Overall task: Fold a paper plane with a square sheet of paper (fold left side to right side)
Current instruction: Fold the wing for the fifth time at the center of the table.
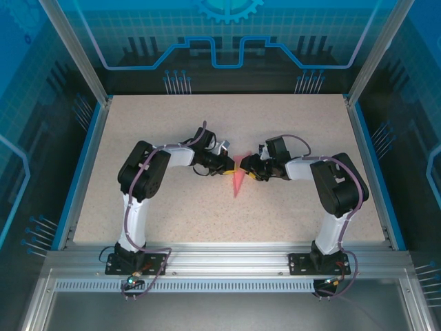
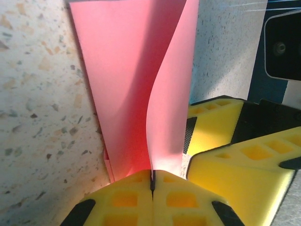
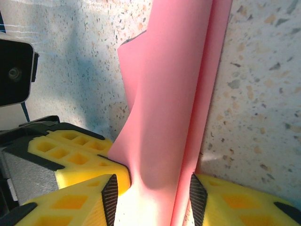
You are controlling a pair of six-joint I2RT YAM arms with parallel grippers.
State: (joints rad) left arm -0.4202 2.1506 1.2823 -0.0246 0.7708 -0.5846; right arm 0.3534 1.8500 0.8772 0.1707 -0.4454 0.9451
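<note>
At the centre of the speckled counter [image 1: 172, 124] lies the slim pointed pink-red paper plane [image 1: 238, 181]; its raised flap should go over to the right, edges matched, before the crease is pressed. Left gripper [image 2: 151, 178] is clamped together on that flap; right gripper [image 3: 151, 190] has its jaws apart, straddling the folded body.

Speckled beige table [image 1: 207, 124], blue panel walls [image 1: 138, 34]
</note>
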